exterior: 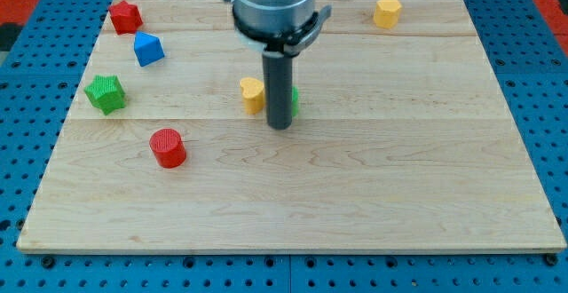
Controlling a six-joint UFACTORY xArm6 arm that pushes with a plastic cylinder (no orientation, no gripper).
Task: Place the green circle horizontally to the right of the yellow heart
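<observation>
The yellow heart (252,93) lies near the middle of the wooden board. The green circle (294,101) is just to the heart's right, mostly hidden behind my rod; only a green sliver shows at the rod's right edge. My tip (280,127) is moving low over the board directly in front of the green circle, toward the view's bottom, and just right of the heart. I cannot tell whether the tip touches the circle.
A red star (125,15) and a blue block (148,49) lie at the top left. A green star (106,93) and a red cylinder (168,147) lie at the left. A yellow hexagon (387,12) lies at the top right. The board (399,178) ends on a blue pegboard.
</observation>
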